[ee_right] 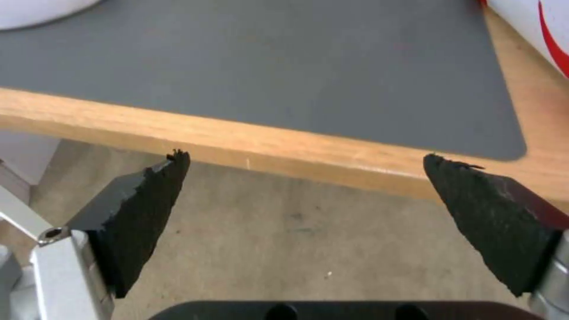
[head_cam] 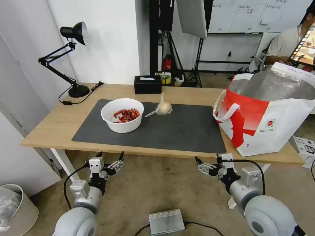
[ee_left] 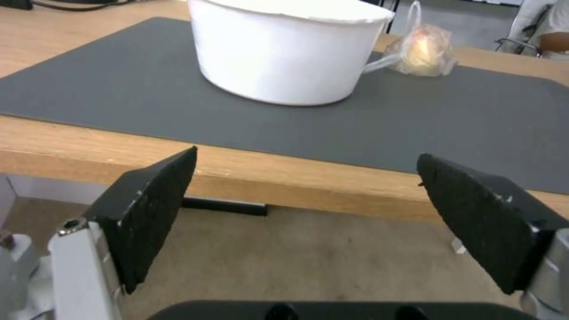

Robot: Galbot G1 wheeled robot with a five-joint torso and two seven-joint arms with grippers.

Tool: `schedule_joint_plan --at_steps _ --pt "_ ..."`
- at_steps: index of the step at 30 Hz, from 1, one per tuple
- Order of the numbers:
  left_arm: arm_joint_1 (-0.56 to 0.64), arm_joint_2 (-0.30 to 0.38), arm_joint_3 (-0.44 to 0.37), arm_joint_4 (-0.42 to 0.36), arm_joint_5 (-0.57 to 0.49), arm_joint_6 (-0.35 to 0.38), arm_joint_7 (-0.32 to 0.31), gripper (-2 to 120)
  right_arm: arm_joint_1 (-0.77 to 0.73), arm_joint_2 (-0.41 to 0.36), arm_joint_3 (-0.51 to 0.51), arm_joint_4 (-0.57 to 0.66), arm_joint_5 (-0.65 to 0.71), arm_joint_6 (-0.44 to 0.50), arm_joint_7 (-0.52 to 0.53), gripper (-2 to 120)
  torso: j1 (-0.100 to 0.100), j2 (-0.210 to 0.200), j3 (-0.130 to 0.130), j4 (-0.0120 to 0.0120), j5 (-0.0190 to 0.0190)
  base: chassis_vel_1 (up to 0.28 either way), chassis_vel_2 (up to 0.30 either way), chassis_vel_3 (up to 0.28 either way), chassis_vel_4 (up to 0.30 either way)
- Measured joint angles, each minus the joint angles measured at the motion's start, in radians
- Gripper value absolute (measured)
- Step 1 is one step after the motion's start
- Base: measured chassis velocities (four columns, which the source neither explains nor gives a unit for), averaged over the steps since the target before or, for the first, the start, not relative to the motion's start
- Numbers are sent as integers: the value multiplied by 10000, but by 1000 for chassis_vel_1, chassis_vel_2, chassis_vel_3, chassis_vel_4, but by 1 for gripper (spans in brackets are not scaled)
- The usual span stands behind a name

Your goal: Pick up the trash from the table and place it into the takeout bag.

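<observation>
Your left gripper (head_cam: 111, 155) is held in front of the front edge of the table (head_cam: 49, 131), with its two black fingers (ee_left: 151, 209) spread wide and nothing between them. Your right gripper (head_cam: 206, 161) is held the same way in front of the front edge, farther to the right, and its fingers (ee_right: 142, 213) are wide apart and empty too. Both sit out over the floor, just short of the wood.

Look past your left gripper and you see the dark grey mat (head_cam: 183, 131) on the table. On the mat stands the white bowl (head_cam: 122, 115) with red scraps inside. Nothing stands between that gripper and the bowl but the table edge. Near the bowl, toward the back of the mat, lies the knotted clear bag (head_cam: 163, 107) with something pale in it.

Past your right gripper the mat is bare. To the right, the big red-and-white takeout bag (head_cam: 262, 127) stands open on the end of the table, partly on the mat's corner, and you can see its silver lining.

At the back of the table sits a black tissue box (head_cam: 148, 84). A black desk lamp (head_cam: 70, 59) stands at the back left corner. A white bin (head_cam: 14, 209) stands on the floor to your left, and a small metal box (head_cam: 166, 221) lies on the floor between your arms.
</observation>
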Motion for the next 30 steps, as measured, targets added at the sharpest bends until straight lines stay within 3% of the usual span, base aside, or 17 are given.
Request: schedule_joint_plan --at_steps 18,30 --pt "73 21 46 -48 55 14 0 100 -203 -20 63 71 23 -163 248 100 0 0 0 0 0 0 0 0 0" --pt "51 -10 58 2 88 14 -1 100 338 -9 -123 1 41 372 122 100 1 1 1 -1 1 0 0 0 0"
